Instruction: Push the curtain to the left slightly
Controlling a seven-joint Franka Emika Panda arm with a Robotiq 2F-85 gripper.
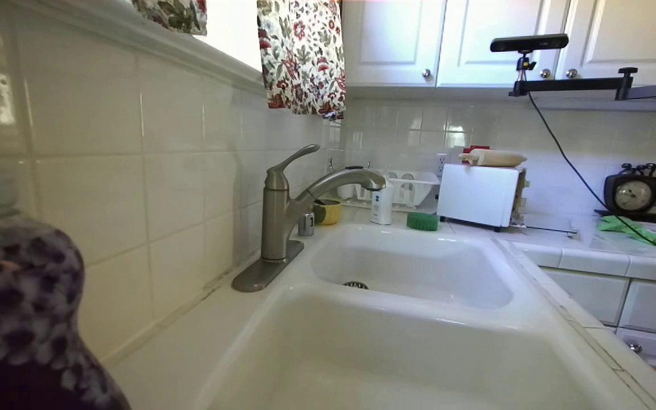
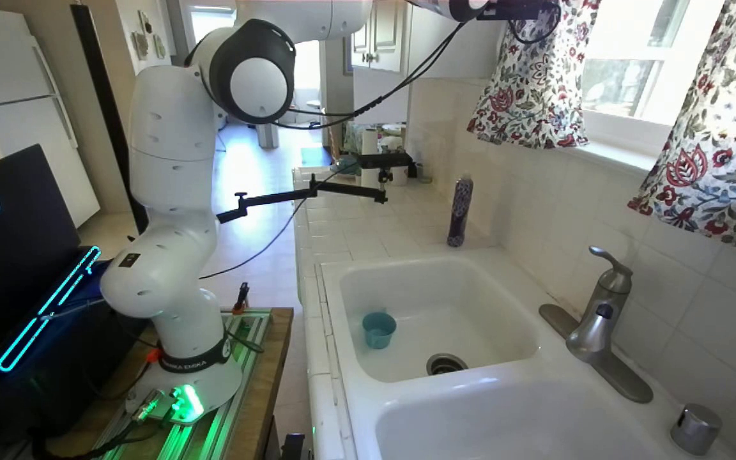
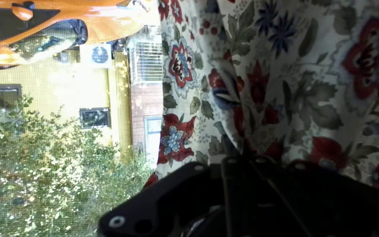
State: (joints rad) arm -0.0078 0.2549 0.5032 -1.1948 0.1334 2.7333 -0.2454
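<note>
The white curtain with red, blue and grey-green flowers fills the right side of the wrist view [image 3: 275,82]. In an exterior view it is the curtain [image 2: 528,96] at the left of the window. My gripper [image 3: 243,158] is shut on it, and a fold of cloth runs in between the fingertips. The fingertips themselves are dark and partly hidden by the cloth. In an exterior view the end of my arm is at the top edge, in front of this curtain, and the fingers cannot be made out. A second matching curtain [image 2: 719,134] hangs at the right of the window.
A faucet [image 2: 598,319] and a double sink [image 2: 502,367] lie below the window. A patterned bottle [image 2: 461,211] stands on the counter, and a teal cup [image 2: 379,330] sits in the sink. White cabinets [image 1: 499,40] and a camera on a black arm [image 1: 529,43] show too.
</note>
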